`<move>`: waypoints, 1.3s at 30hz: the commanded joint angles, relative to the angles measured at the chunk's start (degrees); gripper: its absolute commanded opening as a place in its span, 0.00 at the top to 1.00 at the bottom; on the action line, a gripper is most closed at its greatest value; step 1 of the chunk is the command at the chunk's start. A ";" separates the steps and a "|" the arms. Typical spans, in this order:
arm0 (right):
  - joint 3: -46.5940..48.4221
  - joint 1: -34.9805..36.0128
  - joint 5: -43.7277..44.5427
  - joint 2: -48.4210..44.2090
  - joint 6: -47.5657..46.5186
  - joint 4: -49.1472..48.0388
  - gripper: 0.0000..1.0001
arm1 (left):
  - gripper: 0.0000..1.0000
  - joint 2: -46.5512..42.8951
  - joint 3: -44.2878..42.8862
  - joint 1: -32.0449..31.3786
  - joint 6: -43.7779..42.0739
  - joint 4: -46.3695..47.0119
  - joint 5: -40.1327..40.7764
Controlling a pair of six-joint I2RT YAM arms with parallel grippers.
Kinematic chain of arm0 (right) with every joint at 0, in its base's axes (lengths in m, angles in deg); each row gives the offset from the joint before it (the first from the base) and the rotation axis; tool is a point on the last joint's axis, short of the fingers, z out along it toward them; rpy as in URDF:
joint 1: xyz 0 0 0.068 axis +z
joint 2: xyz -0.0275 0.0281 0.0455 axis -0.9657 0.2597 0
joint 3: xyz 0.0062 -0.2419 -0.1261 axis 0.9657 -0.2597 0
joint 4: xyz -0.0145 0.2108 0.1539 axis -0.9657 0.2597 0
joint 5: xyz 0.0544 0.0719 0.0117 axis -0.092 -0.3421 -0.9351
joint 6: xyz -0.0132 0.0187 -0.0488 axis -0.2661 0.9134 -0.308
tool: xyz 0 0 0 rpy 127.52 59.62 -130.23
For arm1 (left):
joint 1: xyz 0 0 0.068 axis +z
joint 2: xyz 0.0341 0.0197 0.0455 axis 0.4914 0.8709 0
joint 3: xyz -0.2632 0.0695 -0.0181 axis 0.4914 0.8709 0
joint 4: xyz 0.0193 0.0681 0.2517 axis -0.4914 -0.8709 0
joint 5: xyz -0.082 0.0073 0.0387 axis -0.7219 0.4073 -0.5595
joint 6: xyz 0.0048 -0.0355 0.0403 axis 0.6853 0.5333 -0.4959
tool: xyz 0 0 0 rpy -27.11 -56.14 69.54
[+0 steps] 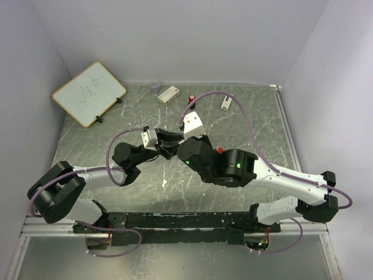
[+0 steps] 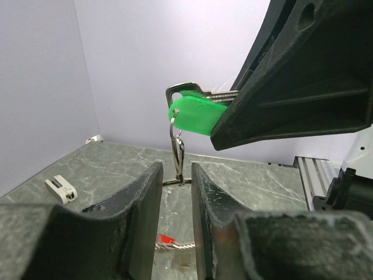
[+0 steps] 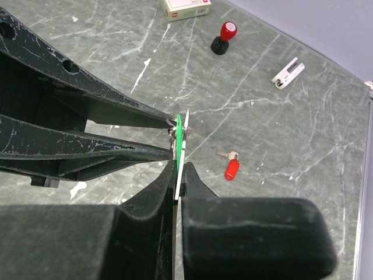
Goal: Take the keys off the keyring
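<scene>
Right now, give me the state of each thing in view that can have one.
green key, airborne, clamped in the right end effector
keyring, hanging from the green key, inside the left end effector, grip unclear
red key, off the ring, flat on the table
red-capped cylinder, upright
</scene>
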 commanded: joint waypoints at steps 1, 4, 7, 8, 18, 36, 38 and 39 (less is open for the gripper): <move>1.80 0.59 2.11 0.04 0.36 -0.27 1.00 | 0.64 0.58 -0.48 0.29 -0.31 3.29 -1.83; 1.89 0.71 2.04 0.04 0.35 -0.23 1.00 | 0.64 0.68 -0.38 0.28 -0.64 3.76 -2.08; 1.89 0.92 1.84 0.02 0.33 -0.32 1.00 | 0.63 0.69 -0.06 0.31 -0.80 4.70 -2.36; 1.89 0.94 1.81 0.07 0.31 -0.40 1.00 | 0.63 0.74 -0.05 0.29 -0.82 5.17 -2.47; 1.28 1.52 2.04 -0.83 0.26 -0.91 1.00 | 0.73 1.52 -0.37 0.34 -0.40 5.90 -3.94; 1.27 1.89 2.18 -0.85 0.22 -0.98 1.00 | 0.62 2.08 -0.37 0.28 0.63 7.19 -3.10; 1.27 1.91 2.19 -0.84 0.25 -1.09 1.00 | 0.63 2.08 -0.45 0.28 0.59 7.03 -3.12; 1.20 1.91 2.20 -0.83 0.27 -1.06 1.00 | 0.63 2.15 -0.44 0.28 0.64 6.78 -3.05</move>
